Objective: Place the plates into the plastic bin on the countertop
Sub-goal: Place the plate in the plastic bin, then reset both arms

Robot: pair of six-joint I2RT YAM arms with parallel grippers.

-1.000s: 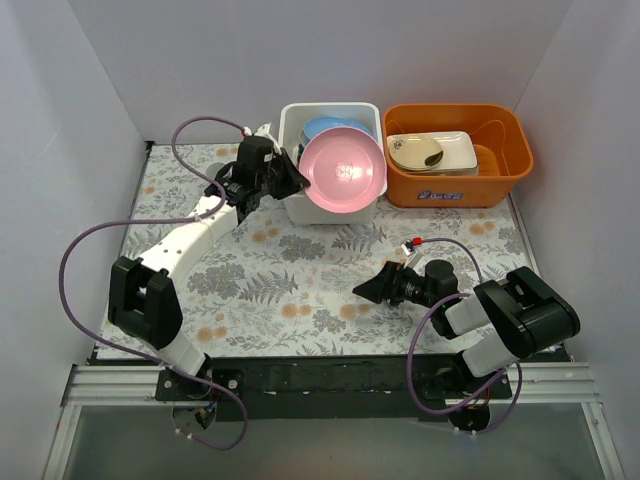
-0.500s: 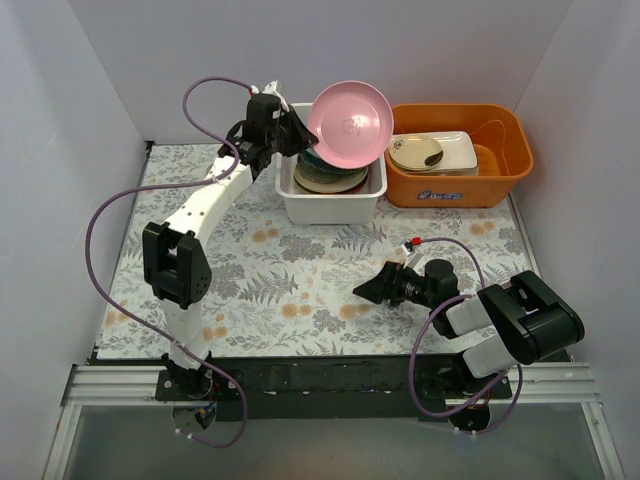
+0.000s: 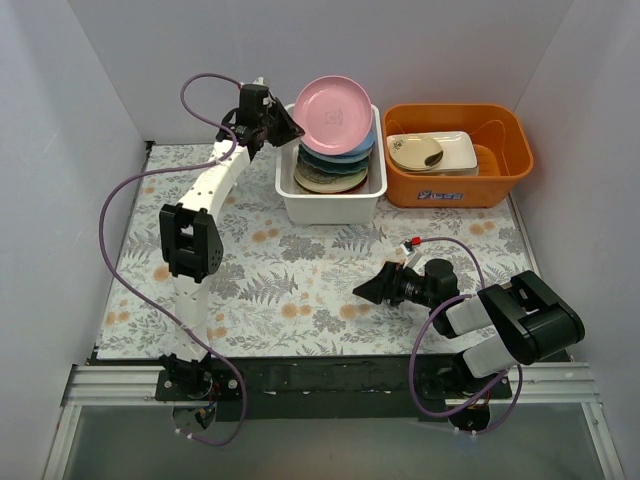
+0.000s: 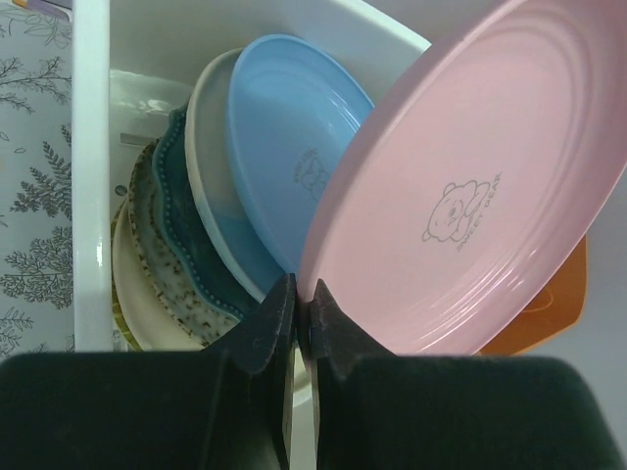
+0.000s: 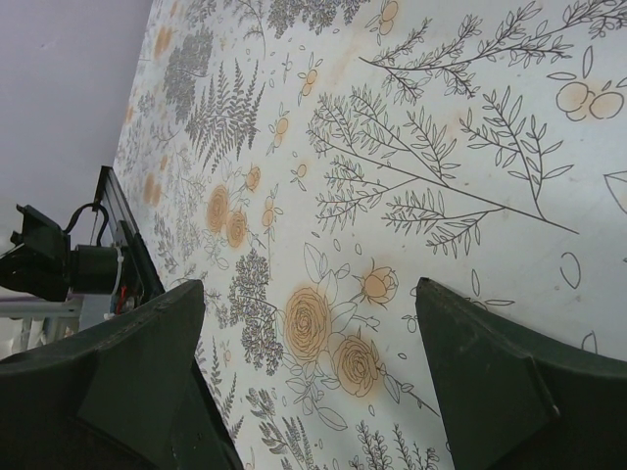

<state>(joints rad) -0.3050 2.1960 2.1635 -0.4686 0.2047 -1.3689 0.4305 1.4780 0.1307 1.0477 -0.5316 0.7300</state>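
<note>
Pinching the round pink plate (image 4: 460,186) by its rim, the left fingers (image 4: 266,331) hold it tilted over the plates (image 3: 322,176) stacked in the white rectangular plastic bin (image 3: 330,209); the right fingers (image 5: 137,352) gape wide, well apart from that bin.

Crowded bin: the pink plate (image 3: 335,112), pinched at its rim by the left gripper (image 3: 285,125), tilts over the plastic bin (image 3: 330,205). The bin is packed with a leaning stack of plates (image 3: 328,168), the blue plate (image 4: 284,137) just behind the pink one. The orange tub (image 3: 458,190) stands just beside the bin's right wall. Bare countertop (image 3: 290,260) stretches from the bin's front to the right gripper (image 3: 365,290), which lies low with its fingers spread wide.
</note>
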